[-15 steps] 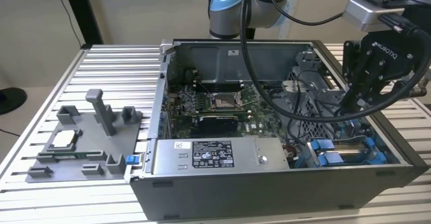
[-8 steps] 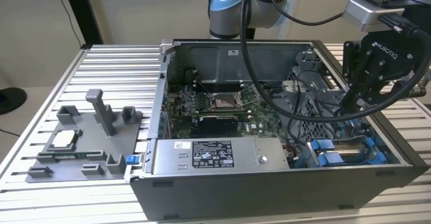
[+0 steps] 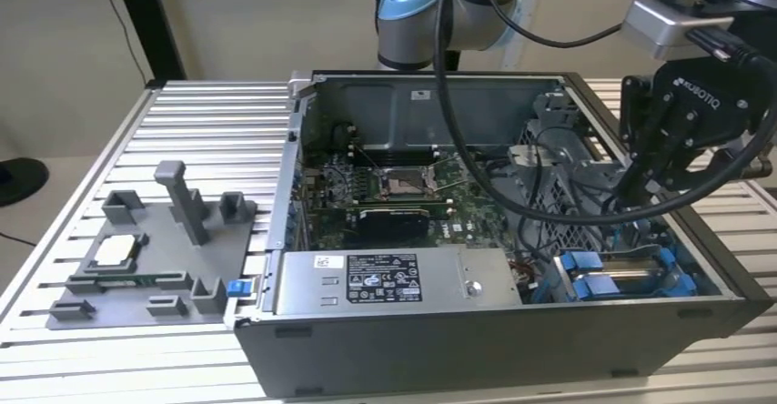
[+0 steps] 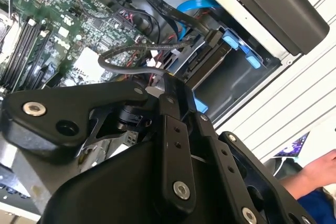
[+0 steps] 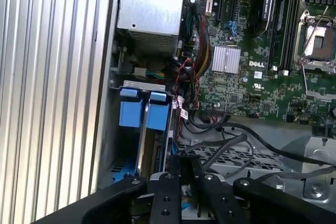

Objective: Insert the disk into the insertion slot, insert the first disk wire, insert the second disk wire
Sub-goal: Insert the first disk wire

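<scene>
The disk [image 3: 631, 260] lies in the insertion slot [image 3: 682, 251] at the front corner of the open computer case, on the exterior view's right. Its blue carrier tabs [image 5: 144, 113] face outward. A blue wire with a black plug [image 4: 212, 38] reaches the disk's end. My gripper [image 3: 631, 190] hangs just above the slot, inside the case. In both wrist views the fingers [image 5: 170, 174] stand close together, and a black disk wire [image 4: 123, 53] loops from the board to my gripper [image 4: 167, 85]. The jaws look shut on that wire's end.
A grey power-supply box [image 3: 382, 281] fills the case's front edge beside the slot. The motherboard [image 3: 388, 186] lies deeper inside. A grey fixture tray [image 3: 146, 258] sits on the ribbed table at the exterior view's left. A person's hand [image 4: 315, 169] shows beyond the case.
</scene>
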You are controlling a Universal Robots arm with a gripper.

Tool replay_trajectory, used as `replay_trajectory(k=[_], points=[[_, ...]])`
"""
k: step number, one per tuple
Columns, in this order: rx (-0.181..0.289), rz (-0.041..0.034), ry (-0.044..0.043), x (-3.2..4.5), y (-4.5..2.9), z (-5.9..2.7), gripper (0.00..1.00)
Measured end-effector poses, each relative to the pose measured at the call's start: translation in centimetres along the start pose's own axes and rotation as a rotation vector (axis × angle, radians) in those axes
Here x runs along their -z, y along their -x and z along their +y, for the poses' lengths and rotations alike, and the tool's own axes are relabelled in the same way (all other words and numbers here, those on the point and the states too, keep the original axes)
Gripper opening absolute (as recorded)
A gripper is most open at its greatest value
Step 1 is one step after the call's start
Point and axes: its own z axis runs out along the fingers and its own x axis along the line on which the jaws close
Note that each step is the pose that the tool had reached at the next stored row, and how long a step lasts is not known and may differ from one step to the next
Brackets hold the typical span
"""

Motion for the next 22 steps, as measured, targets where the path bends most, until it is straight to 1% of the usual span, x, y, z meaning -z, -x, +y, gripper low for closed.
replay_trajectory(k=[16, 19, 22], points=[[-0.001, -0.0019, 0.0003, -0.01, -2.5, -0.02, 0.0], [-0.001, -0.0019, 0.0002, -0.02, -2.79, 0.0, 0.0], [-0.001, -0.0019, 0.0002, -0.02, -2.88, 0.0, 0.0]])
